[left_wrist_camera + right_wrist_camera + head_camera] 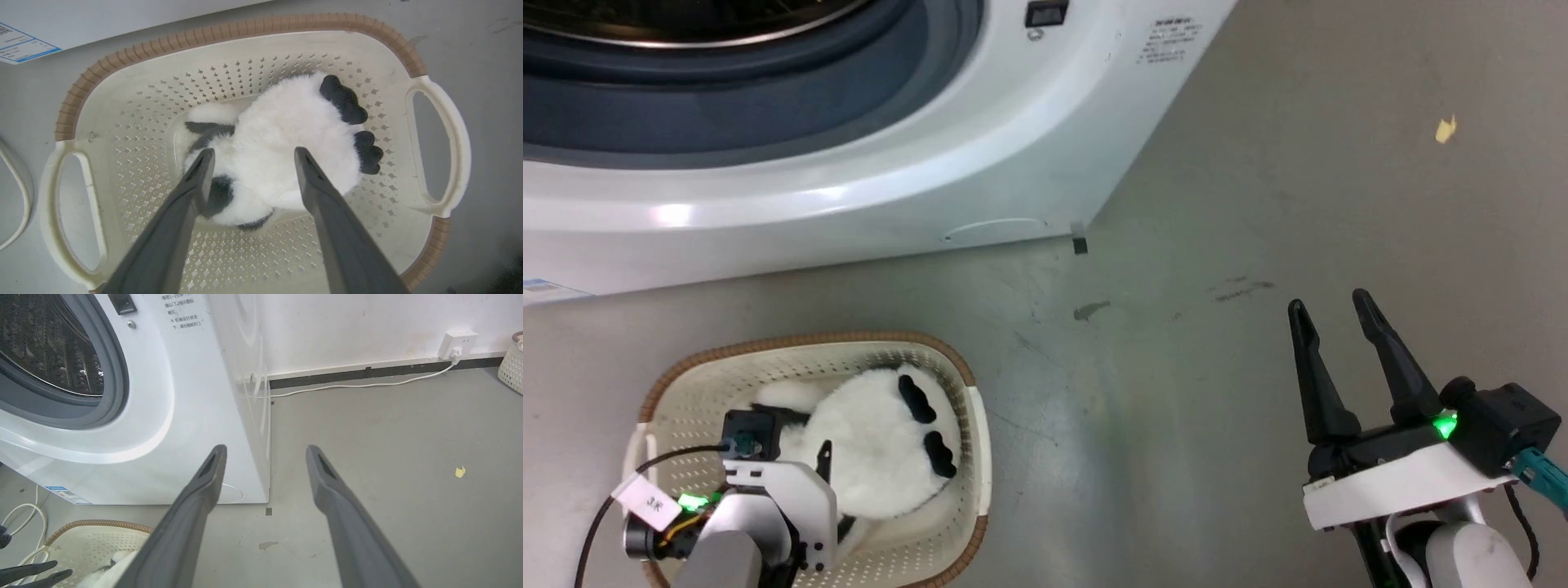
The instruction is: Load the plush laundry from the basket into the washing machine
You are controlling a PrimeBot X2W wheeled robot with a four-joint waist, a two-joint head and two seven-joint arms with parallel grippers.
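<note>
**Item:** plush laundry (pixel 282 139), a fluffy white soft toy with black patches.

**Location:** lies in the middle of the cream-white perforated plastic basket with a brown woven-look rim (pixel 229 32). Two black paw-like patches point toward one handle. The basket stands on the grey floor (pixel 1258 204), near the front of the large white front-loading washing machine (pixel 849 188), whose grey-ringed port shows the shiny steel drum (pixel 41 347).

**Handling (judged):**
- Light, soft and very compressible, with nothing fragile about it.
- The long pile probably gives fair friction.
- The body will likely sag and fold once lifted.
- Loose ends may drag on the basket rim or the port's rubber ring.

**Where to take hold (judged):**
- Best across the thick white mid-body, deep enough to pinch stuffing rather than fur alone.
- A black paw is a poor hold, since it is small and likely to slip free.

**Left gripper** (pixel 253 152): poised over the basket with its jaws spread wide, one finger over the toy's head end and the other over the middle of its body, holding nothing. Whether the tips touch the fur cannot be told.

**Right gripper** (pixel 1330 302): over bare floor, well apart from the basket, with its jaws parted and empty.
</note>
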